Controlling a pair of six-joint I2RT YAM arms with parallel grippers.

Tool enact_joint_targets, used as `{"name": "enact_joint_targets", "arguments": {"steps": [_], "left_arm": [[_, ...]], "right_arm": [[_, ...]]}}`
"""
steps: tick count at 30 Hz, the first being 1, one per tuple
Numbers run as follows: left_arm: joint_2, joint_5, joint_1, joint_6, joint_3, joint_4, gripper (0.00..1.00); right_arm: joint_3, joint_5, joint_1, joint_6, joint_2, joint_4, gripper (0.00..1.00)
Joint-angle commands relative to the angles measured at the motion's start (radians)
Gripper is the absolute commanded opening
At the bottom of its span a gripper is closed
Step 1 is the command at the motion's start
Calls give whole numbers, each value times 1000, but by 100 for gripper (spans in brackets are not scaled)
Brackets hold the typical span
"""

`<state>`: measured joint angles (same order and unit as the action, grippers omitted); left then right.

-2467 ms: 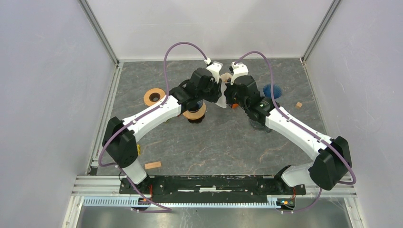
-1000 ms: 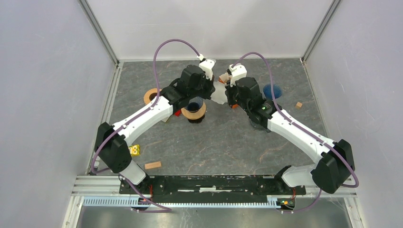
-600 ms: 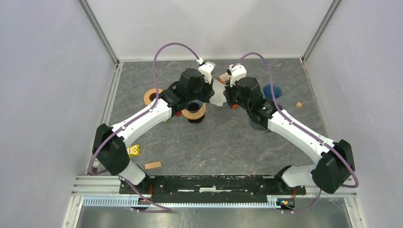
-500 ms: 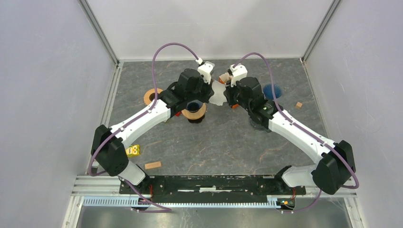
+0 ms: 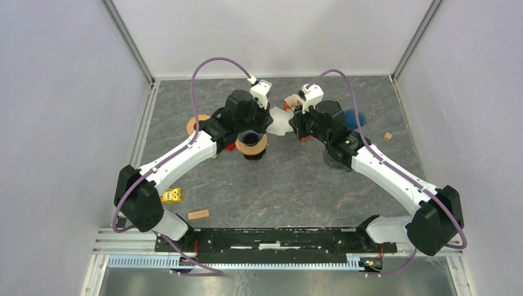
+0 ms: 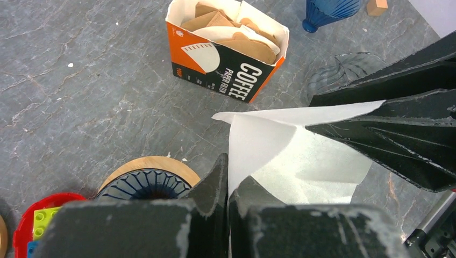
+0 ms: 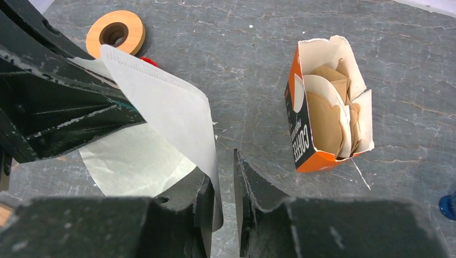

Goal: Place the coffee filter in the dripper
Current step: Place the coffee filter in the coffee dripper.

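Observation:
The white paper coffee filter (image 5: pixel 280 121) hangs in the air between the two grippers, at the back of the table. My left gripper (image 6: pixel 228 177) is shut on its near edge (image 6: pixel 279 156). Just to the left, below that gripper, stands the dripper (image 5: pixel 251 143), dark blue and ribbed, on a wooden ring (image 6: pixel 142 183). My right gripper (image 7: pixel 225 177) is open by a narrow gap. The filter's other edge (image 7: pixel 161 118) lies against the inner face of its left finger, and the table shows through the gap.
An orange box of filters (image 6: pixel 228 54) stands open behind the grippers. A blue ribbed cup (image 5: pixel 356 117) is at the back right and a wooden ring (image 5: pixel 197 125) at the left. Small wooden blocks (image 5: pixel 198 214) and a yellow brick (image 5: pixel 172 195) lie nearer the front.
The right gripper's jaws have parted and no longer pinch the filter. The left arm has drawn slightly to the left with the filter, towards the dripper.

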<state>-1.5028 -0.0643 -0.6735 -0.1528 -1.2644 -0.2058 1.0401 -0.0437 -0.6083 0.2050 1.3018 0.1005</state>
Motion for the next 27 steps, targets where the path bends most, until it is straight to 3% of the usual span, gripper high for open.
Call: {"name": "enact_joint_targets", "arguments": {"steps": [1, 5, 11, 27], "left_arm": [[57, -26, 12, 13, 10, 55, 5], [76, -21, 27, 14, 17, 38, 6], [106, -10, 32, 56, 22, -25, 6], [174, 41, 116, 89, 74, -203, 5]], "right_arm": [[-13, 81, 11, 13, -37, -62, 25], [1, 173, 13, -16, -36, -82, 30], [61, 297, 12, -67, -2, -63, 52], [169, 436, -41, -177, 79, -18, 60]]}}
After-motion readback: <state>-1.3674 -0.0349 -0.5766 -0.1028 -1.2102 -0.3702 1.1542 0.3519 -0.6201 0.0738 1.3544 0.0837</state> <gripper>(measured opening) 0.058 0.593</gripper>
